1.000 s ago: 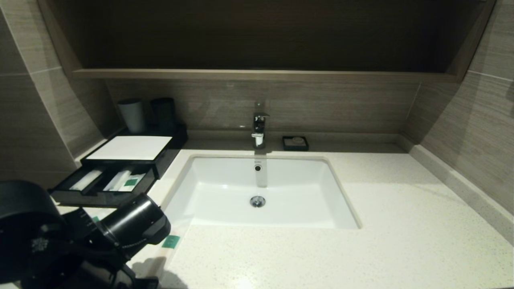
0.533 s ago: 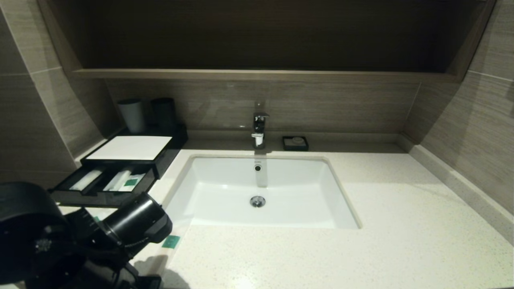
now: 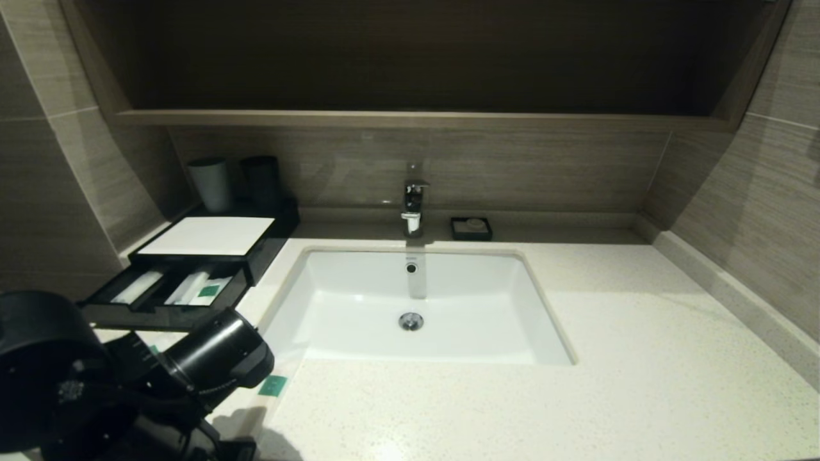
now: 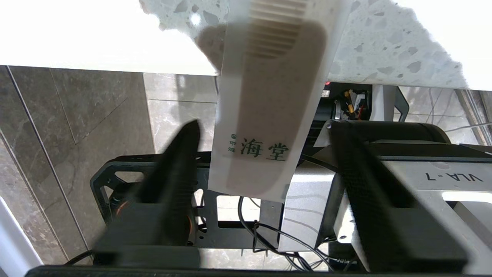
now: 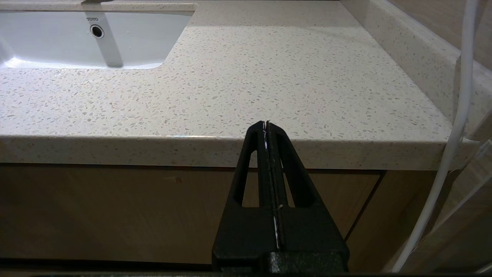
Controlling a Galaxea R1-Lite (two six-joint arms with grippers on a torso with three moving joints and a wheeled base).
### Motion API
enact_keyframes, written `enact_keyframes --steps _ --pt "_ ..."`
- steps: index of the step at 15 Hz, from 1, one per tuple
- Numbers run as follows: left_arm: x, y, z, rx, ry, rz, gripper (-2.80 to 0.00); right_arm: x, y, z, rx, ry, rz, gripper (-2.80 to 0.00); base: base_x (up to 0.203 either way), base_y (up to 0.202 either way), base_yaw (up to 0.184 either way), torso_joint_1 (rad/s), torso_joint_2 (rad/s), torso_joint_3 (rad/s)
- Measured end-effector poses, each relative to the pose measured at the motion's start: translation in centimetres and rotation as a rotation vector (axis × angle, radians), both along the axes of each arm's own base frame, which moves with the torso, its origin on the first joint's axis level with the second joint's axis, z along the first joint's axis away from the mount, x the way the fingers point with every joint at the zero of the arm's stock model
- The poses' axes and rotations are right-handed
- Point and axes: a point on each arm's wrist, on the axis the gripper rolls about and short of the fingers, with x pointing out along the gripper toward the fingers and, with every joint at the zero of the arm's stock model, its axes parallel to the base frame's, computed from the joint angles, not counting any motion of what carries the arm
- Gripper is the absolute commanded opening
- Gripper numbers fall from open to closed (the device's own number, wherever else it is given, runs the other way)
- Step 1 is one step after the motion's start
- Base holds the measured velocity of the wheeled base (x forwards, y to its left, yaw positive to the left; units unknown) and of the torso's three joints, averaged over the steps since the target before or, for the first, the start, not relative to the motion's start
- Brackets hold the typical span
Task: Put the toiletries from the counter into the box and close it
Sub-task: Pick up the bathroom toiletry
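A frosted packet (image 4: 265,161) with green characters and a comb inside lies on the counter (image 4: 376,50), one end hanging past the front edge. My left gripper (image 4: 263,124) is open, a finger on each side of that overhanging end and a gap at both sides. In the head view the left arm (image 3: 218,355) covers most of this packet; its green label (image 3: 273,385) shows. The black box (image 3: 205,237) stands at the back left with its drawer (image 3: 115,314) pulled out; two long packets (image 3: 189,286) lie inside. My right gripper (image 5: 266,123) is shut and empty, above the counter's height, near its front edge.
A white sink (image 3: 416,307) with a faucet (image 3: 413,205) is set in the middle of the counter. A small black soap dish (image 3: 471,228) sits behind it. Two cups (image 3: 211,184) stand behind the box. A white cable (image 5: 457,115) hangs beside the right gripper.
The left arm has shifted slightly at the counter's front-left corner. Nothing else in the head view has moved.
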Motion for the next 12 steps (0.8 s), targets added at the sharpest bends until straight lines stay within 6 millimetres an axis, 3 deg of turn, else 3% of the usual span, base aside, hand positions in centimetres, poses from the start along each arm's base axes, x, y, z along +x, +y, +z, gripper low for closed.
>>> enact_keyframes --steps 12 --pt "-0.37 0.3 0.4 -0.004 -0.006 0.002 -2.8 0.0 0.0 0.0 0.0 0.0 0.0 -2.8 0.0 0.0 0.0 0.0 0.0 0.0"
